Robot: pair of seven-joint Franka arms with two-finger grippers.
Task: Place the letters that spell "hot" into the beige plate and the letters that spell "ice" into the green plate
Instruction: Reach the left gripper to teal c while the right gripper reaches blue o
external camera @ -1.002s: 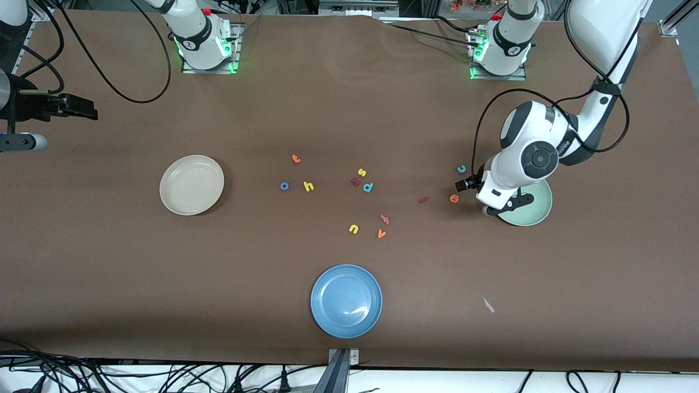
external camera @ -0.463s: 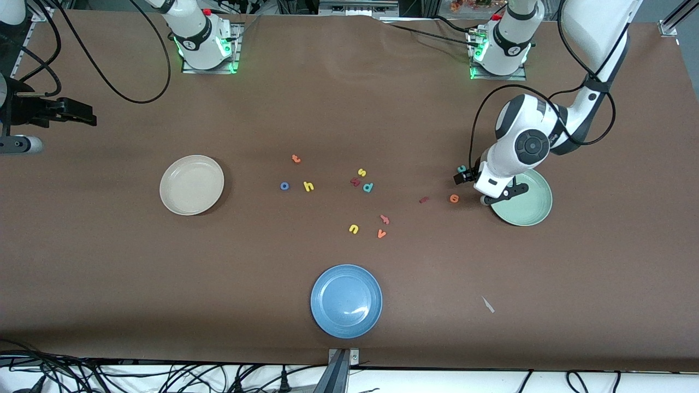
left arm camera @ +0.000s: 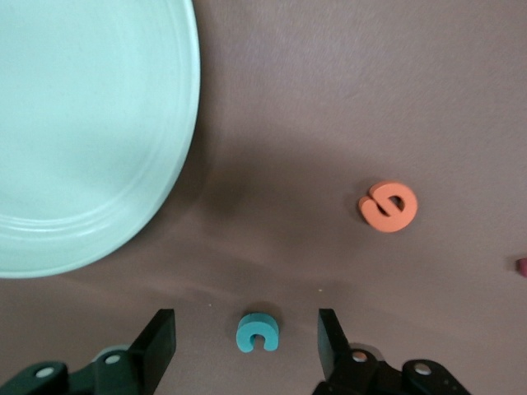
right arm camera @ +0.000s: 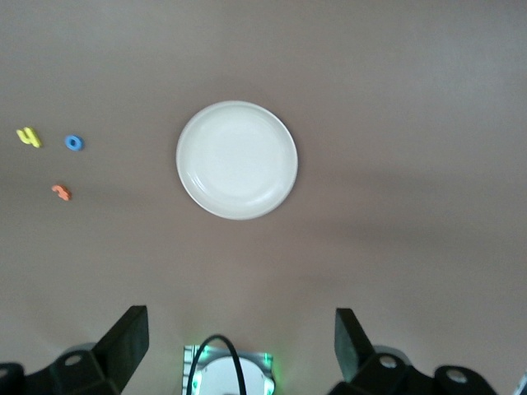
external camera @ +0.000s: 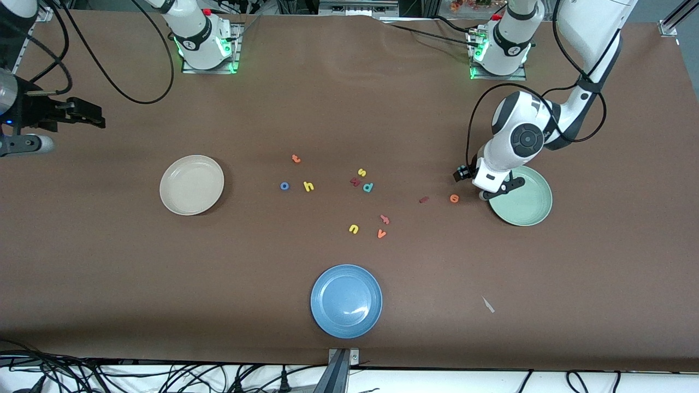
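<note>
While the left gripper (left arm camera: 247,350) is straddling the teal "c" (left arm camera: 258,332), its fingers are standing apart, gripping nothing.
The "c" is lying on the table beside the green plate (external camera: 532,210), seemingly untouched; the right gripper (right arm camera: 243,346) is moving wide open, high off to the side of the beige plate (external camera: 191,184).

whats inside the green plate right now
Nothing shows in the green plate: its visible surface is bare. The left arm covers a bit of its rim in the front view. The teal c and orange e lie on the table beside it.
</note>
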